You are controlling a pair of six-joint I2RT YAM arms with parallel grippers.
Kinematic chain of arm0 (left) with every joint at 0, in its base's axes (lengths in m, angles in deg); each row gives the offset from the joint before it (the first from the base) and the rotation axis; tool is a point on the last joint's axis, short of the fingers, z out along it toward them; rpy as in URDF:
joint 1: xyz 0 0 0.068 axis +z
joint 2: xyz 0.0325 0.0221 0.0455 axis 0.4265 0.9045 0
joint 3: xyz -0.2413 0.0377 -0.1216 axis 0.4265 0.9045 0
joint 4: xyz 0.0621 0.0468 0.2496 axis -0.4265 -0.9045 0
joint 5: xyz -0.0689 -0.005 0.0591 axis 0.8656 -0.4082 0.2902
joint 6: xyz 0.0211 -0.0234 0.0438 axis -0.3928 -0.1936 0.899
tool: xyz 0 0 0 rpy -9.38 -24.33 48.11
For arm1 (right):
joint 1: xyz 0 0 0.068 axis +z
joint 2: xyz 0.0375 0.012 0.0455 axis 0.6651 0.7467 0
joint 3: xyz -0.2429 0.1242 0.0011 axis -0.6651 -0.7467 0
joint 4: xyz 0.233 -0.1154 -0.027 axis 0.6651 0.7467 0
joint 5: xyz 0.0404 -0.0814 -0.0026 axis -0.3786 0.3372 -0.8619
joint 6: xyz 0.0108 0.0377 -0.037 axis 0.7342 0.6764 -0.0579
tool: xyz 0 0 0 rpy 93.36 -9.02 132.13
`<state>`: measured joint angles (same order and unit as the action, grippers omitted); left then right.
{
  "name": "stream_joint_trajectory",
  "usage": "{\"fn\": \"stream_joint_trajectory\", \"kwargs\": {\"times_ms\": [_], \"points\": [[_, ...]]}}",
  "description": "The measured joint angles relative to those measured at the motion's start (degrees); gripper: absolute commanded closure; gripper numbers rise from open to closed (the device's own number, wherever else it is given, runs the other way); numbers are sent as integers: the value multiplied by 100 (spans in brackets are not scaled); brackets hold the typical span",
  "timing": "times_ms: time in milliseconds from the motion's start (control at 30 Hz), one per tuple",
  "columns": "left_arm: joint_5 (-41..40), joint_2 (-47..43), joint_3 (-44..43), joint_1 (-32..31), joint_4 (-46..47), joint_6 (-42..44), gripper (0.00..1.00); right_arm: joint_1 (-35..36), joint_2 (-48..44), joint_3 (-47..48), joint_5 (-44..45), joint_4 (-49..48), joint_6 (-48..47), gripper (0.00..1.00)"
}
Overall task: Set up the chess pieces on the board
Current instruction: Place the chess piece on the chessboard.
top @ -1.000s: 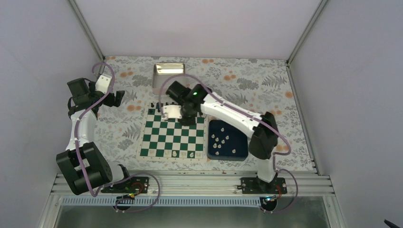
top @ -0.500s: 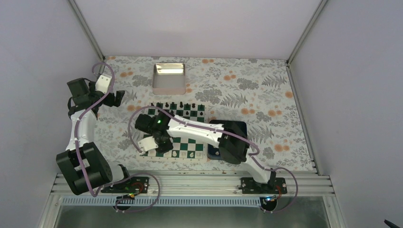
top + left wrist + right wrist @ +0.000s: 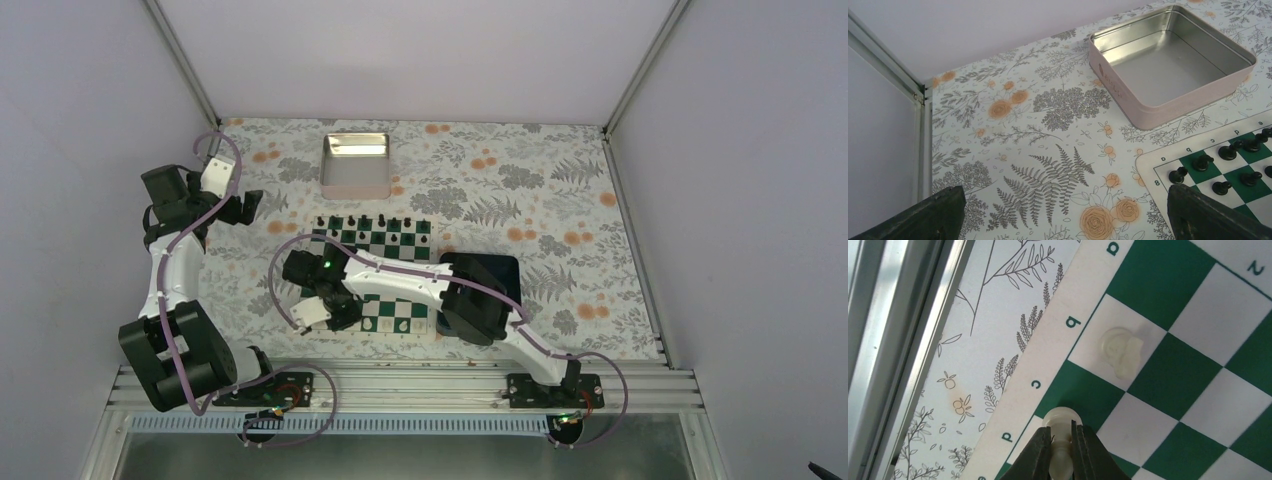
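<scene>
Shiny rectangular metal tin (image 3: 1198, 95) on floral-print table cover (image 3: 560, 190), far side; small black chess pieces (image 3: 1228, 150) nearer; dark blue square tray (image 3: 508, 270) rightward, partly hidden.

The right arm (image 3: 400, 278) is reaching across the board (image 3: 385, 243) from the right side, and the right gripper (image 3: 335, 318) is pointing down over the board's near left corner. The left gripper (image 3: 247, 207) is hanging over the flowery cloth (image 3: 560, 190), well away from the board on its left. Little black pieces (image 3: 365, 222) are standing in a row along the far edge, a shiny tin (image 3: 355, 168) is sitting behind them, and a blue tray (image 3: 505, 270) is peeking out from under the right arm.
</scene>
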<state>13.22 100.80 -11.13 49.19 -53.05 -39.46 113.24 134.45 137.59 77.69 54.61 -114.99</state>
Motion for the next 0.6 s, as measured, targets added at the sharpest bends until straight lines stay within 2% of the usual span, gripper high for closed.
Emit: {"fn": "stream_joint_trajectory", "kwargs": {"times_ms": [600], "points": [[7, 0, 28, 0, 46, 2, 0, 0, 234, 98, -17, -236, -63, 90]]}}
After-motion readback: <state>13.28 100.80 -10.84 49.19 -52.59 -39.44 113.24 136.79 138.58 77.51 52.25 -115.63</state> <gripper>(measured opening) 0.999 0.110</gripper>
